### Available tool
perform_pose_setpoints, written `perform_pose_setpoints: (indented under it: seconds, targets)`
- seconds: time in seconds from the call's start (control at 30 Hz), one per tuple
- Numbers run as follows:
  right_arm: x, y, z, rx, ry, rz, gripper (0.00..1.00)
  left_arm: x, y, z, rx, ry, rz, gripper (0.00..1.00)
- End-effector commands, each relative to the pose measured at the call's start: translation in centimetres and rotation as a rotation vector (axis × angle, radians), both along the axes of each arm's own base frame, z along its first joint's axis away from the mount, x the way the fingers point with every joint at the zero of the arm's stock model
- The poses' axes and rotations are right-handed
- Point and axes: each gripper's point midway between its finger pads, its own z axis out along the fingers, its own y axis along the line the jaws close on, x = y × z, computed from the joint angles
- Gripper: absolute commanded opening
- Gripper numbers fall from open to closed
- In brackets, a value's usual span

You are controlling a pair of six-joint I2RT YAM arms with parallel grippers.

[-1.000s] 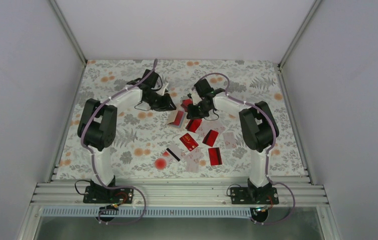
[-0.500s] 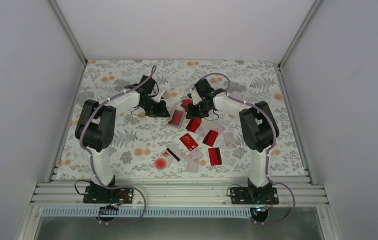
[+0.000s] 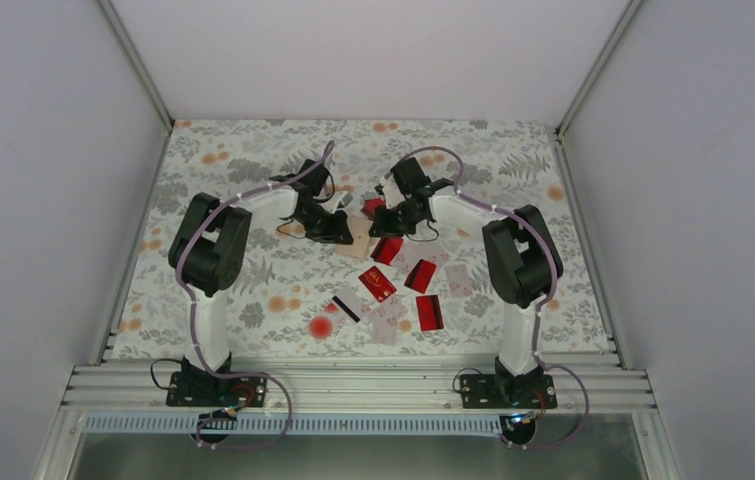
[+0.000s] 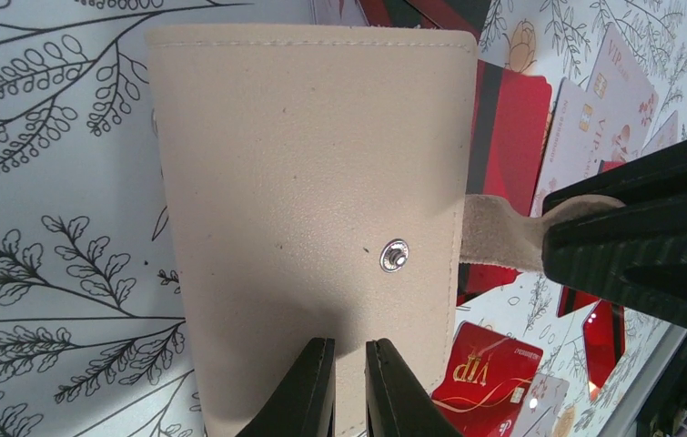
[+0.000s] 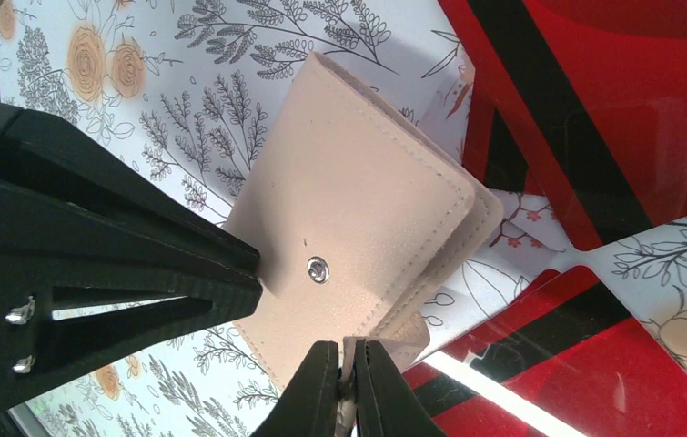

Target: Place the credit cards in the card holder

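The tan card holder (image 3: 359,243) lies folded closed on the floral cloth, snap stud facing up (image 4: 395,256). My left gripper (image 4: 350,344) is shut to a narrow slit, its tips resting on the holder's cover near one edge, with nothing between them. My right gripper (image 5: 347,346) is shut on the holder's strap tab (image 4: 494,232) at the opposite edge. The credit cards are scattered in front of and beside the holder: red ones (image 3: 377,283) (image 3: 430,311), pale ones (image 3: 389,320), and a white one with a black stripe (image 3: 346,306). A red VIP card (image 4: 485,373) lies just beside the holder.
A round red blot (image 3: 322,326) marks the cloth left of the cards. Both arms meet over the far middle of the table (image 3: 253,290). White walls enclose the table on three sides, and an aluminium rail (image 3: 353,385) runs along the near edge.
The card holder lay open with a red card showing; now it is folded closed, tan side up. My left gripper moved down onto it and narrowed. The right gripper barely moved.
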Motion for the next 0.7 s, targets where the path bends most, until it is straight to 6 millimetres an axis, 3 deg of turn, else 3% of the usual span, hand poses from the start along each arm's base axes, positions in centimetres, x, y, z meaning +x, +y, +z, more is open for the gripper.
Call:
perform_pose_setpoints:
  seconds: [0.0, 0.3, 0.53, 0.67]
  targets:
    - [0.4, 0.6, 1.1, 0.059, 0.001, -0.026, 0.04, 0.5, -0.6, -0.2, -0.010, -0.014, -0.021, 0.11]
    - [0.9, 1.1, -0.9, 0.066, 0.075, -0.077, 0.05, 0.0, -0.7, -0.6, -0.017, 0.008, -0.018, 0.11]
    - [1.1, 2.3, -1.4, 0.117, 0.112, -0.088, 0.23, -0.2, -0.8, -0.9, -0.027, 0.027, -0.013, 0.11]
    - [1.2, 2.7, -1.0, 0.142, 0.120, -0.081, 0.27, -0.4, -0.9, -1.0, -0.033, 0.034, -0.015, 0.11]
